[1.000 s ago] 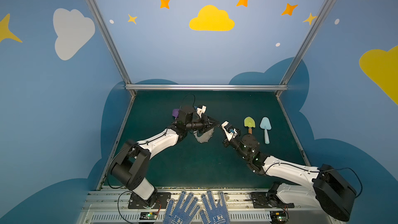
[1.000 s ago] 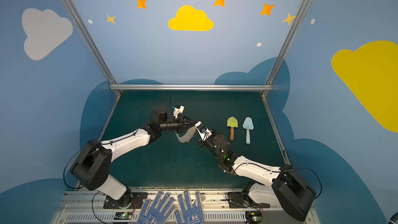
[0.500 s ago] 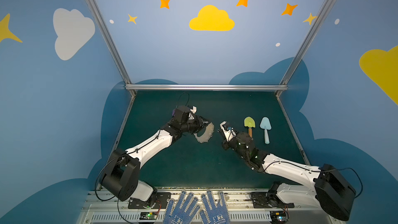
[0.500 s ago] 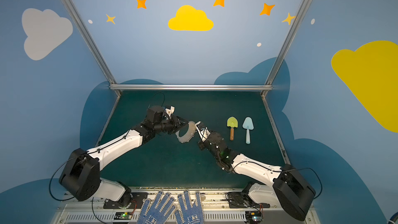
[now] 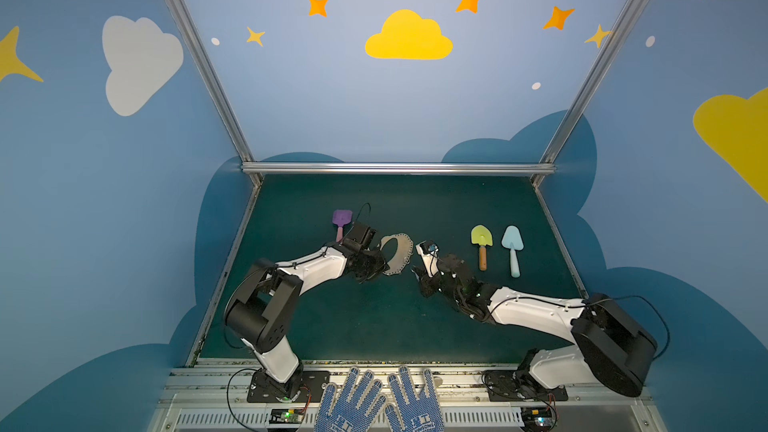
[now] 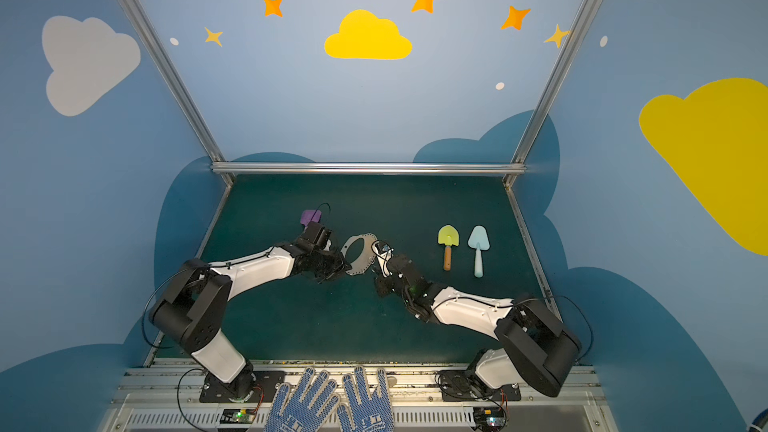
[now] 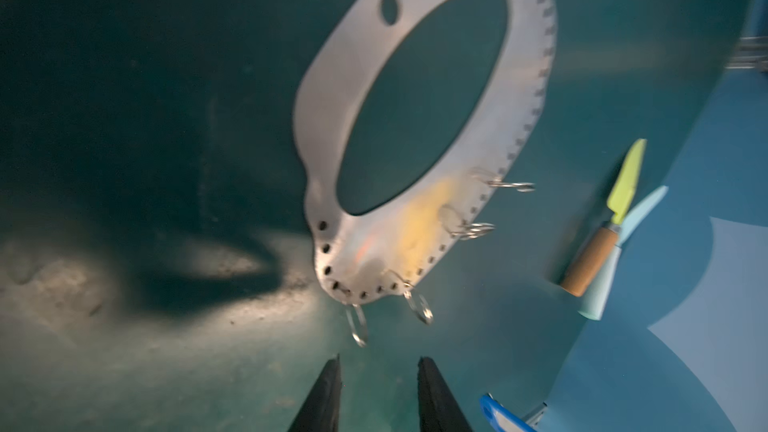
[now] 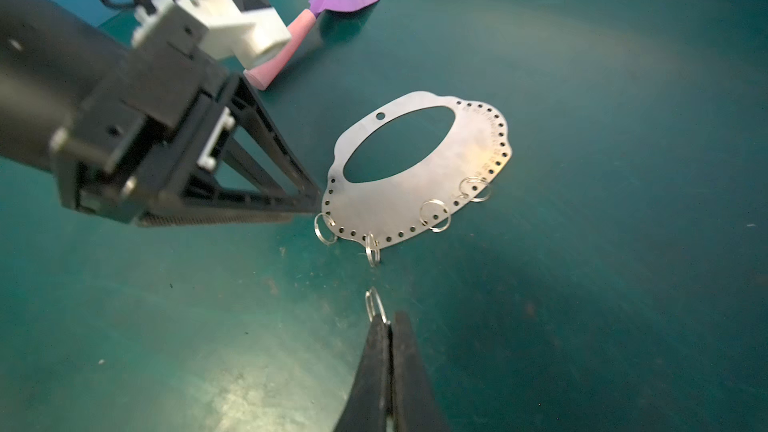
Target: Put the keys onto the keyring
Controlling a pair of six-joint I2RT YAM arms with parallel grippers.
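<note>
The keyring [image 5: 405, 253] [image 6: 368, 261], a flat grey oval band with small wire rings along its holed edge, lies on the green mat between the arms. My left gripper [image 7: 378, 361] [image 5: 382, 270] is open and empty, its tips just short of the band's ringed end [image 7: 328, 97]. My right gripper [image 8: 388, 320] [image 5: 414, 272] is shut on a small wire ring [image 8: 375, 305] that sticks out of its tips, a short gap from the keyring [image 8: 399, 201]. The key and tag are hidden behind the fingers. A blue plastic edge [image 7: 498, 413] may be the tag; I cannot tell.
A purple shovel [image 5: 341, 220] with a pink handle lies behind the left wrist. A yellow-green shovel [image 5: 481, 243] and a light blue shovel [image 5: 512, 251] lie to the right. Blue dotted gloves [image 5: 374, 405] rest on the front rail. Blue walls enclose the mat.
The left gripper moved toward the front, to the near end of the keyring, which stayed in place on the mat. The right gripper drew back a little, still shut.
</note>
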